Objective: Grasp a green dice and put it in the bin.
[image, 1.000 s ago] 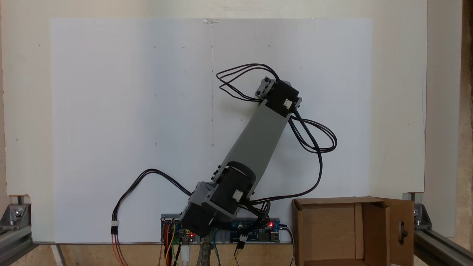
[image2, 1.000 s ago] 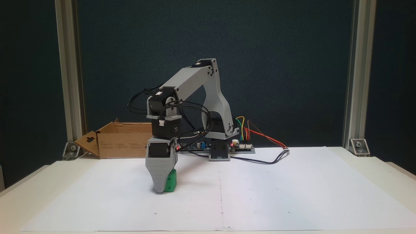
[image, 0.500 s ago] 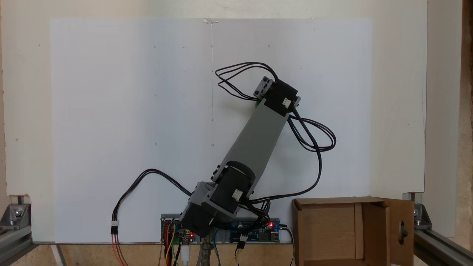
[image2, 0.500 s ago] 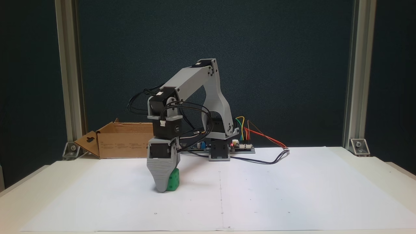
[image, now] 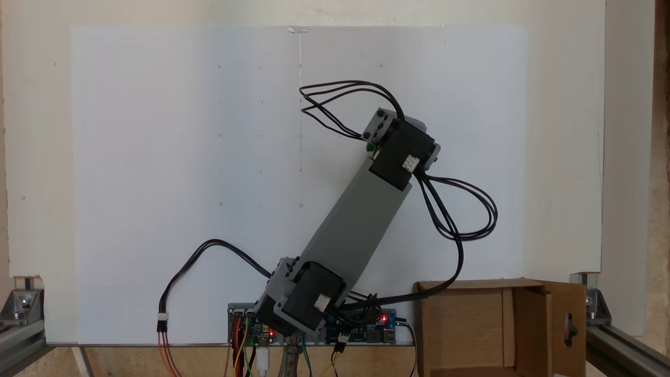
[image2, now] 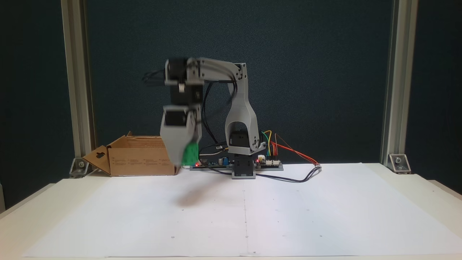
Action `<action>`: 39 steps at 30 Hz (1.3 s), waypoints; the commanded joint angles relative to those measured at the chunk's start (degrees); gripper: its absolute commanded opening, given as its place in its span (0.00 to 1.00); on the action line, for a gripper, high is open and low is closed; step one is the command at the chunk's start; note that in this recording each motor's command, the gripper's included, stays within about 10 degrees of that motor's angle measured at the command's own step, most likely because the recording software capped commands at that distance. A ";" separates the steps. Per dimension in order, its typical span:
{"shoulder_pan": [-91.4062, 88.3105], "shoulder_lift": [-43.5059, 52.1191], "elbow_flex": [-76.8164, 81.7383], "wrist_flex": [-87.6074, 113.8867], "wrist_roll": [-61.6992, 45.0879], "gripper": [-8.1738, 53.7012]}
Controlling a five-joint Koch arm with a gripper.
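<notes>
Gripper (image2: 182, 159) aloft, pointing down, clamping green dice (image2: 190, 154)

Hobby arm raised, gripper (image2: 184, 160) pointing straight down.

The forearm reaches out level from the upright shoulder link, the wrist bent downward; a green dice (image2: 190, 154) sits clamped between the motion-blurred jaws near their tips.

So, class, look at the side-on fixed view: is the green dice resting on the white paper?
No: the green dice hangs in the hand, well above the white paper, with a shadow beneath.
</notes>
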 commanded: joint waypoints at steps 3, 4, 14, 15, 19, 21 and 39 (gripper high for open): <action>1.58 3.96 -7.56 6.86 3.25 0.32; 1.93 4.31 -7.56 7.03 3.25 0.32; 14.85 7.29 -7.56 7.12 2.37 0.32; 17.40 7.38 -7.56 6.86 2.37 0.32; 27.69 7.38 -8.17 6.06 0.70 0.32; 33.40 7.38 -8.35 3.78 -0.79 0.36; 69.61 -5.10 -12.92 -5.98 -15.64 0.36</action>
